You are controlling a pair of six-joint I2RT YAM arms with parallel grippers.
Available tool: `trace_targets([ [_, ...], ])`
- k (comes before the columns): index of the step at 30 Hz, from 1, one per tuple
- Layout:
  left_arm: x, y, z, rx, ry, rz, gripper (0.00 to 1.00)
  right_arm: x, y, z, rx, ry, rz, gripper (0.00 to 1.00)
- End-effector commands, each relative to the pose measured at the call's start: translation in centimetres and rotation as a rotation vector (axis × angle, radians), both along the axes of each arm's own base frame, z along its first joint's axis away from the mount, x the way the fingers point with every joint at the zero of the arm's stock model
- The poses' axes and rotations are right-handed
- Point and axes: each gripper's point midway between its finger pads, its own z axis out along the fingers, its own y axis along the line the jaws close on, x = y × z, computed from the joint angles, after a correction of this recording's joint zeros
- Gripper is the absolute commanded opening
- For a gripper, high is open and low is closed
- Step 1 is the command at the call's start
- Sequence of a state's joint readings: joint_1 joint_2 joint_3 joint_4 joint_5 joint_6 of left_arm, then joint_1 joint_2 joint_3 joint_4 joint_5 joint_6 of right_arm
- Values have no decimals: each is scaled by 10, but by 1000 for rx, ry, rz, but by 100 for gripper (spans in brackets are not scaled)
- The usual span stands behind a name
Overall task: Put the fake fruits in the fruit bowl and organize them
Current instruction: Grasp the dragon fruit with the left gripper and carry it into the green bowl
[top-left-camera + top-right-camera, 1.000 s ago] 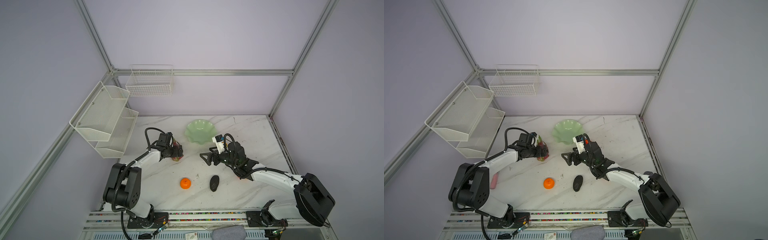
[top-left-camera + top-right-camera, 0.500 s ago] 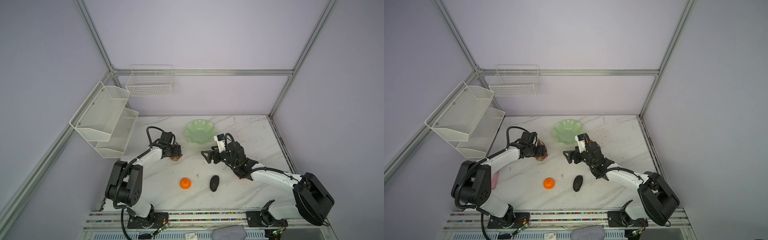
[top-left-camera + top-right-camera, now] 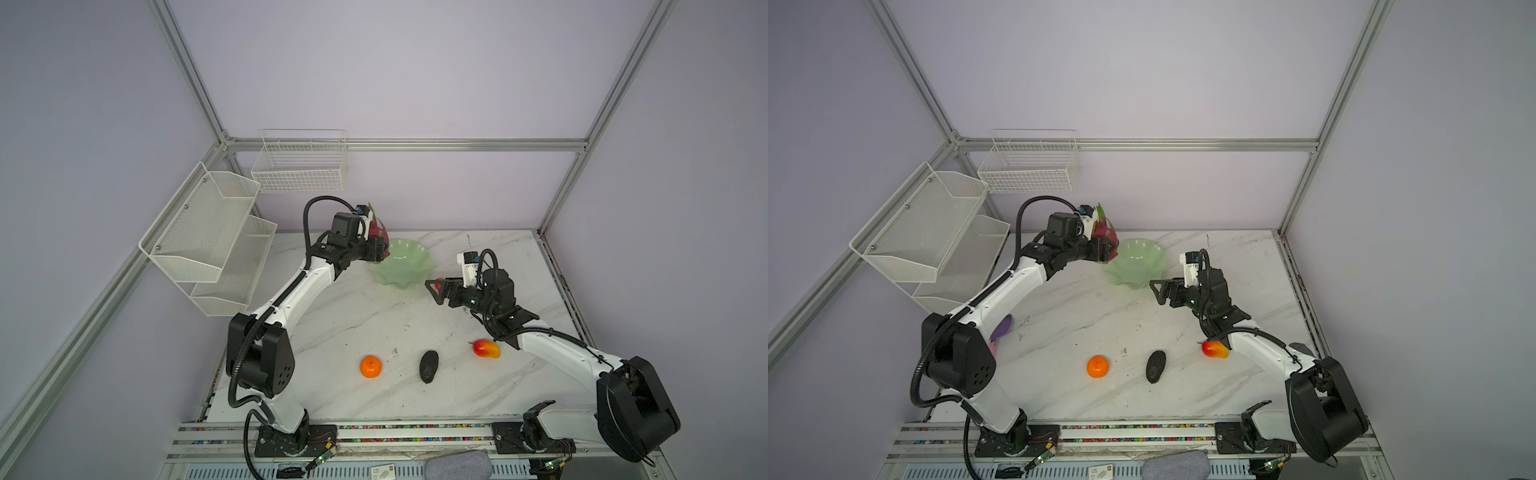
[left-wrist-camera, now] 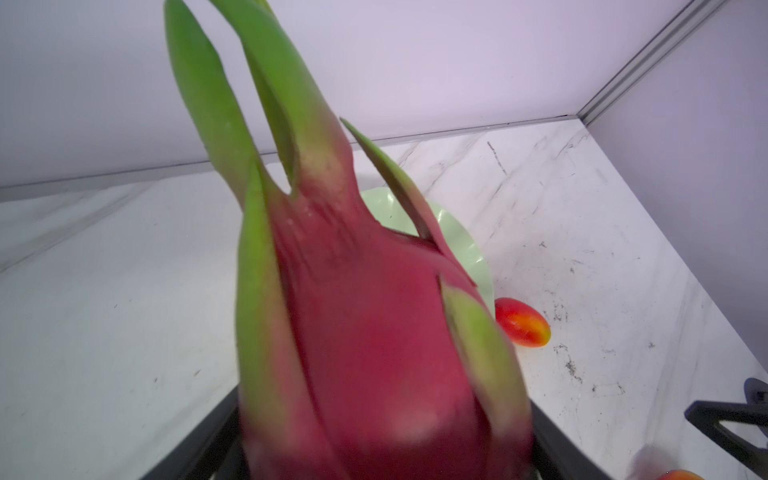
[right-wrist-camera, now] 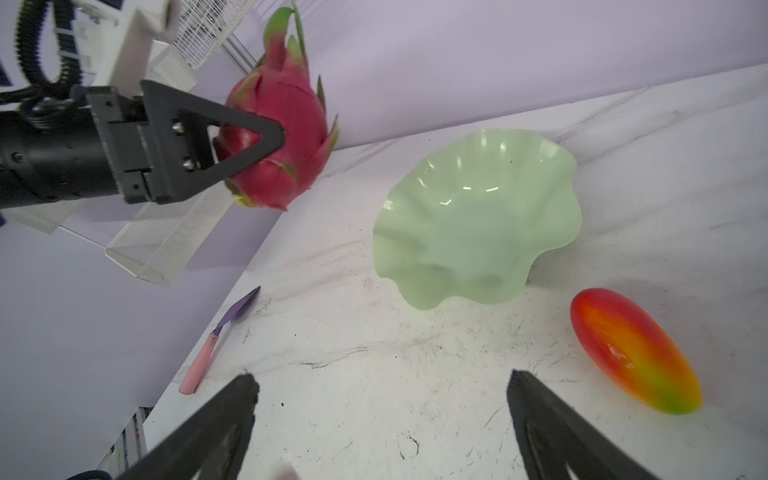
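L gripper (image 3: 377,253) clamped on dragon fruit (image 5: 282,137), fingers on its lower body, green tips up. Fruit is in the air at the rim of fruit bowl (image 5: 478,216), L-arm side, not inside. R gripper (image 5: 382,380) has jaws wide apart, high over table (image 3: 332,332) near the bowl. One mango (image 5: 636,353) lies just beside the bowl, off to the side of R gripper, not btwn jaws. Other mango (image 3: 486,349), avocado (image 3: 429,365), orange (image 3: 370,366) lie on table nearer the arm bases, well apart from both grippers. Trowel (image 5: 220,336) at table edge by L arm.
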State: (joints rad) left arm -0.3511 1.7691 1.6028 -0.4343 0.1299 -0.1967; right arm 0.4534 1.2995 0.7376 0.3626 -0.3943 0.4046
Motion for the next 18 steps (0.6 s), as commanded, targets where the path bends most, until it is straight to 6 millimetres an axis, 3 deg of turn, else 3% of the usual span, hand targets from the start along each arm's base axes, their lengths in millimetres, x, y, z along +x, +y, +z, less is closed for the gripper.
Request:
trace_targets([
  [1, 19, -31, 16, 12, -64, -125, 69, 0, -4, 12, 34, -9, 10, 97],
  [11, 70, -77, -30, 197, -123, -174, 69, -5, -12, 5, 25, -12, 15, 97],
  [18, 71, -85, -72, 234, -64, -174, 69, -6, -14, -5, 10, 1, 16, 97],
])
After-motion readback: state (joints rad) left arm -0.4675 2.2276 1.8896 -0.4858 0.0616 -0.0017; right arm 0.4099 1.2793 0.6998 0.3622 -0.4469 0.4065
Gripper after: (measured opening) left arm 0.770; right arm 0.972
